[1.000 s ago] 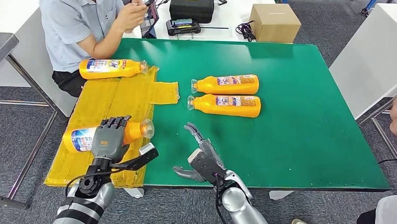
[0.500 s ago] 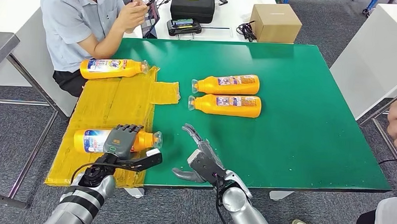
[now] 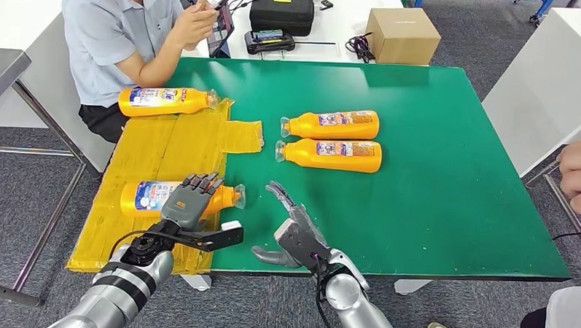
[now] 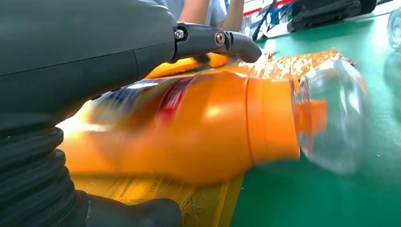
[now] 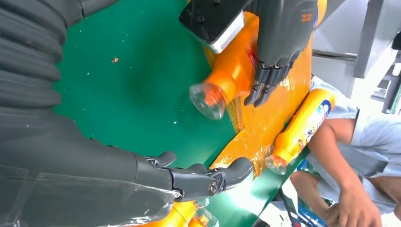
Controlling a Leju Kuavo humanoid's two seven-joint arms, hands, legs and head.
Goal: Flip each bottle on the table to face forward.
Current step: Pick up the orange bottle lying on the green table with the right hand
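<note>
On the yellow mat (image 3: 164, 149) at the bench's (image 3: 432, 213) near-left corner, left hand (image 3: 188, 204) rests open on the near bottle (image 3: 151, 197); roll slowly, label up, cap off the edge; right hand (image 3: 294, 230) spread, empty.

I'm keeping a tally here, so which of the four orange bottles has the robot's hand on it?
The nearest bottle, lying on the yellow sheet at the table's near left. The left hand rests over it; the other three lie untouched.
</note>
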